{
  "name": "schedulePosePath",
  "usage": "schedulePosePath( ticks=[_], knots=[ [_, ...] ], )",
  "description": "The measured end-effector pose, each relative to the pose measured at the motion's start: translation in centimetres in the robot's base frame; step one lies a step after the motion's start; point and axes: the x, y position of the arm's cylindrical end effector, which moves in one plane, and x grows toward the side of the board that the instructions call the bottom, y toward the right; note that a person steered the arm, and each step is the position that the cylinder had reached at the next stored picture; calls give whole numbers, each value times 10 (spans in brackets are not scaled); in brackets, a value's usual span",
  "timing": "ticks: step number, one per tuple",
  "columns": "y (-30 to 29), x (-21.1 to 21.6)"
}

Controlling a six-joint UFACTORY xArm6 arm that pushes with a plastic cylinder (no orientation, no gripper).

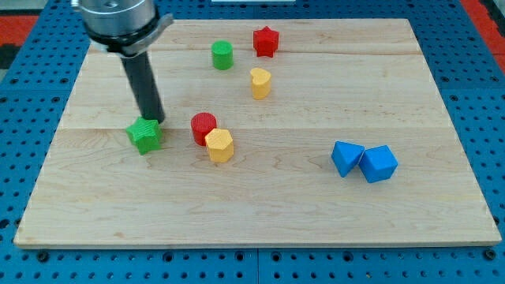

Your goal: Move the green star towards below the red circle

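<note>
The green star lies on the wooden board at the view's left. The red circle stands to its right, touching a yellow hexagon at its lower right. My tip sits right at the green star's upper edge, touching or nearly touching it. The star is level with the red circle, a little lower in the view.
A green circle, a red star and a yellow block lie near the view's top. Two blue blocks sit side by side at the right. Blue pegboard surrounds the board.
</note>
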Motion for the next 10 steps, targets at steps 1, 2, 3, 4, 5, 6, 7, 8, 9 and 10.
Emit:
schedulePosePath(
  ticks=[1, 2, 3, 4, 5, 6, 7, 8, 9, 10],
  knots=[
    [-94, -12],
    [-133, 9],
    [-93, 23],
    [-50, 23],
    [-27, 23],
    [-13, 23],
    [-44, 32],
    [-36, 33],
    [44, 33],
    [104, 43]
  ],
)
